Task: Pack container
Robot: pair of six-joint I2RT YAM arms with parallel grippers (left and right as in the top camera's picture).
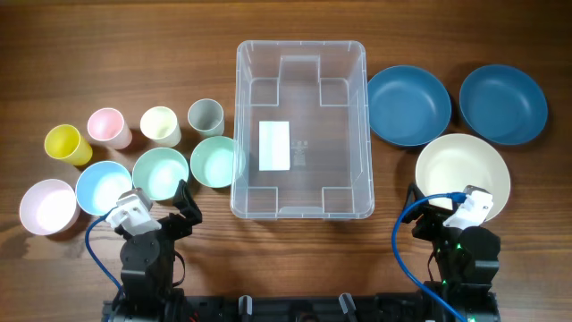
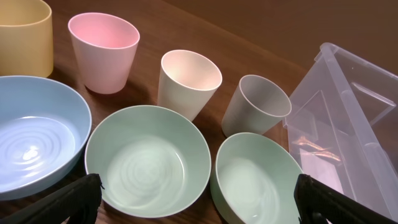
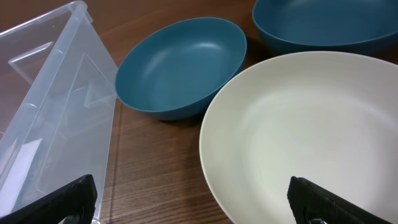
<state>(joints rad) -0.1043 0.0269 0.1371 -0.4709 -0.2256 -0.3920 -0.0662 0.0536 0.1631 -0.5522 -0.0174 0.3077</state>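
Note:
The clear plastic container (image 1: 301, 130) stands empty in the middle of the table, a white label on its base. It also shows in the left wrist view (image 2: 348, 118) and the right wrist view (image 3: 50, 112). My left gripper (image 1: 183, 207) is open and empty near the table's front, just short of two mint green bowls (image 2: 147, 158) (image 2: 258, 177). My right gripper (image 1: 427, 207) is open and empty at the near edge of a cream bowl (image 3: 311, 137), between it and the container.
Left of the container: yellow (image 1: 68, 144), pink (image 1: 109, 127), cream (image 1: 160, 125) and grey (image 1: 206, 116) cups, a light blue bowl (image 1: 103, 186), a pink bowl (image 1: 47, 207). Right of it: two dark blue bowls (image 1: 408, 105) (image 1: 502, 103).

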